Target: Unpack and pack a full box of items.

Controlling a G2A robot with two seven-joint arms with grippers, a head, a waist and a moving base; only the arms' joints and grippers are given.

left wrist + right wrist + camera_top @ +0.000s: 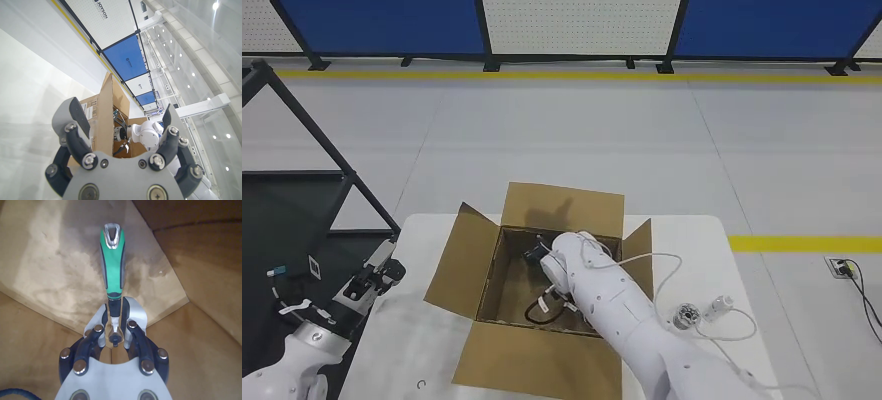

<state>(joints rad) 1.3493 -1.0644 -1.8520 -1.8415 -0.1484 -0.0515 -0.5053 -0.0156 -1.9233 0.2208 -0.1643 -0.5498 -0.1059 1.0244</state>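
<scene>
An open cardboard box (564,204) stands in the middle of the white table (422,330), flaps spread. My right arm reaches down into it. Inside, my right gripper (115,311) is part open around the black neck of a green-handled ratchet wrench (113,264), whose handle points away over the box floor (56,275). My left gripper (122,115) is open and holds nothing, raised at the table's left edge and facing the box (105,121). In the top view that left gripper (382,272) sits left of the box.
A small round metal part (683,318) and a small white bottle-like item (720,304) lie on the table right of the box, with thin white cable around them. A black frame (302,120) stands at the far left. A dark cable (538,310) lies in the box.
</scene>
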